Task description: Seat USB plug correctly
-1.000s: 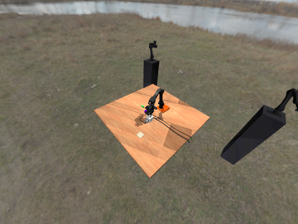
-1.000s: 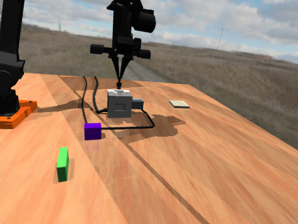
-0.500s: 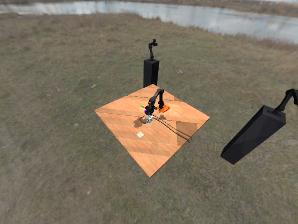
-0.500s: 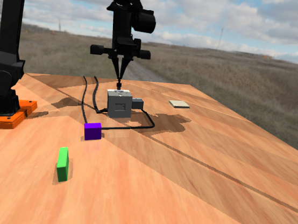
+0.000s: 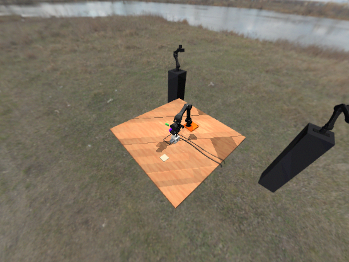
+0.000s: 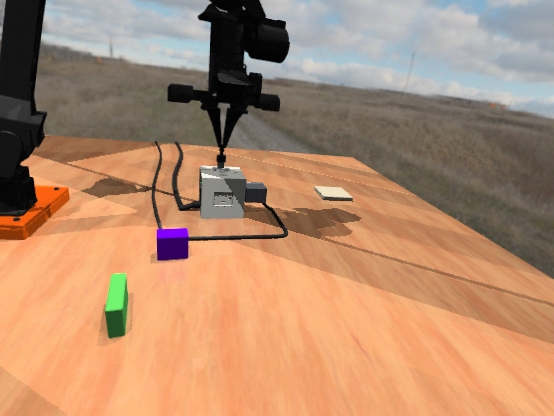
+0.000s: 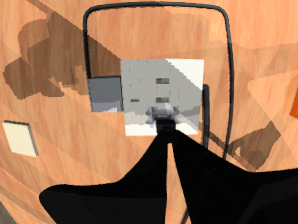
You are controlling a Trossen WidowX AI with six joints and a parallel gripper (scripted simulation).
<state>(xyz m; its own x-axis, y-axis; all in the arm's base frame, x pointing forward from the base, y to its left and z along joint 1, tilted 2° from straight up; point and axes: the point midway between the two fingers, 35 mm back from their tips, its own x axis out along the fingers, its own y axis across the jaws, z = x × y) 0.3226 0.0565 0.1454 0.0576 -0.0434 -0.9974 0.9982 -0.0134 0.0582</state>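
The grey power cube [image 6: 222, 192] stands on the wooden table, also seen in the wrist view [image 7: 161, 96] and small in the top view [image 5: 174, 138]. My gripper [image 6: 220, 159] points straight down over its top face, fingers shut on the small dark USB plug [image 7: 162, 113], which stands at the socket on the cube's top. How deep the plug sits in the socket I cannot tell. A second grey plug [image 6: 256, 192] sits in the cube's side, with a black cable [image 6: 235, 237] looping away from it.
A purple cube [image 6: 172, 243] and a green block [image 6: 116, 305] lie nearer the camera. A cream flat tile [image 6: 333, 193] lies right of the power cube. Two black cables [image 6: 167, 175] run back from the cube. The arm's orange base [image 6: 27, 210] is at the left.
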